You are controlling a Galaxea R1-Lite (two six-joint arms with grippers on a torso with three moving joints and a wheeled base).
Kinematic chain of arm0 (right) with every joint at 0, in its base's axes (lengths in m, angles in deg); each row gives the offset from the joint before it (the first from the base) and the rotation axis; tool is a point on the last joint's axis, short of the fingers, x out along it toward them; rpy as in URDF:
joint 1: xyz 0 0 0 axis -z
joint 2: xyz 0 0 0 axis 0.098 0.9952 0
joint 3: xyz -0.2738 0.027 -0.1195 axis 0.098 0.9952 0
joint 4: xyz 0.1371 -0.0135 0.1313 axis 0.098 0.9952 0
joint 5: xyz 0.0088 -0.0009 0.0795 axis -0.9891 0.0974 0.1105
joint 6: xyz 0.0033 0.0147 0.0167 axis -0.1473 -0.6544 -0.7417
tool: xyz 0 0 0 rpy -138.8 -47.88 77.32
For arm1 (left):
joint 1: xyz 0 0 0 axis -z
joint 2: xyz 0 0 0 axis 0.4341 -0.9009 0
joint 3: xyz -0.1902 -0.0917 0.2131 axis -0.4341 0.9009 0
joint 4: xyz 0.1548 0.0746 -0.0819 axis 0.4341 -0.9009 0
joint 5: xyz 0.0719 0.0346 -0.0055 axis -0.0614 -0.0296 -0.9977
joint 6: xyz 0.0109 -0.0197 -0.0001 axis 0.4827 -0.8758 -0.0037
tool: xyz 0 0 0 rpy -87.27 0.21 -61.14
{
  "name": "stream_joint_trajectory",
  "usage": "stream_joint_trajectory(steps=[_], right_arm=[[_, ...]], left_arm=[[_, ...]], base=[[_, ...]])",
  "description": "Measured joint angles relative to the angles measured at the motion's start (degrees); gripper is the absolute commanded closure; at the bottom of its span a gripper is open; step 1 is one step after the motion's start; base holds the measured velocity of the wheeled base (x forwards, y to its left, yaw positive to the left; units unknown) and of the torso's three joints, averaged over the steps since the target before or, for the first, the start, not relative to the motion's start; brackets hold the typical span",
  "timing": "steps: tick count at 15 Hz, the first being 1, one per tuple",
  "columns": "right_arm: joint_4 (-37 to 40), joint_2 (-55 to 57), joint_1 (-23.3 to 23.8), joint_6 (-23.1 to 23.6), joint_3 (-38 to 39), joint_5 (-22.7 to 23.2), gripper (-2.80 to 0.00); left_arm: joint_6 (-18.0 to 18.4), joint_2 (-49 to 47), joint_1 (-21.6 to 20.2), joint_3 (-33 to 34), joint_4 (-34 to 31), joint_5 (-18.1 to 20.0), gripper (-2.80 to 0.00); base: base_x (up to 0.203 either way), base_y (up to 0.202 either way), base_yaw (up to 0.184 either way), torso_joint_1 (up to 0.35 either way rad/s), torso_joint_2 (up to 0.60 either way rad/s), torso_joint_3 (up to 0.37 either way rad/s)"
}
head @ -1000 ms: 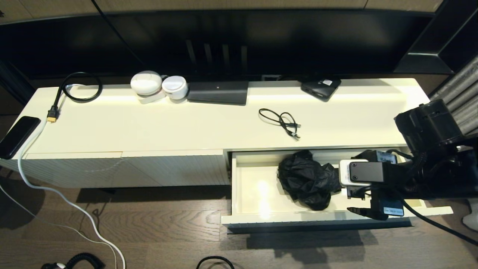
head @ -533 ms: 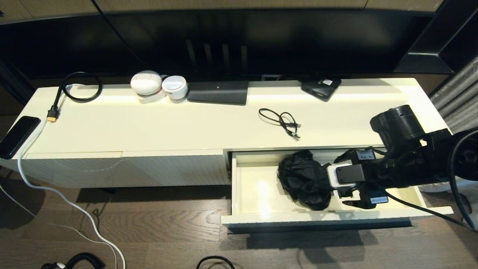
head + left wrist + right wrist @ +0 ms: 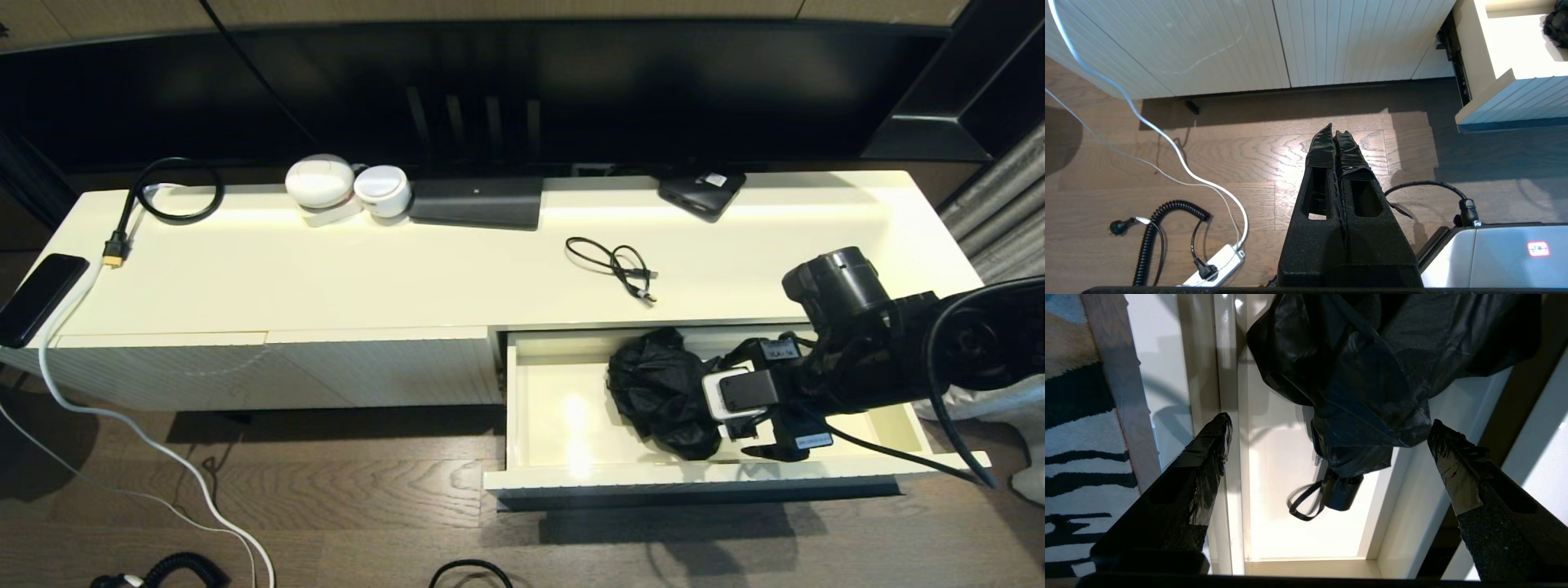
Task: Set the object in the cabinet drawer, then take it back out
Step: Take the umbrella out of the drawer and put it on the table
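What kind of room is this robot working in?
Probably a living room at home: a long low cream cabinet stands under what looks like a large dark screen, with a phone and loose cables on top and wood flooring below.

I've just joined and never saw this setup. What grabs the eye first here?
The open cabinet drawer at the unit's right, with a crumpled black folded umbrella lying inside. The right gripper hangs open beside it, fingers spread wide, touching nothing. The left gripper is parked shut above the wooden floor.
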Motion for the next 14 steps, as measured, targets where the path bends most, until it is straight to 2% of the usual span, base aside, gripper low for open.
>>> stream_joint_trajectory(steps=[14], right_arm=[[0.01,7.35,-0.13,-0.62,-4.75,0.13,-2.8]], left_arm=[[0.02,0.0,0.0,0.0,0.0,0.01,0.0]], base=[[0.0,0.0,0.0,0.0,0.0,0.0]])
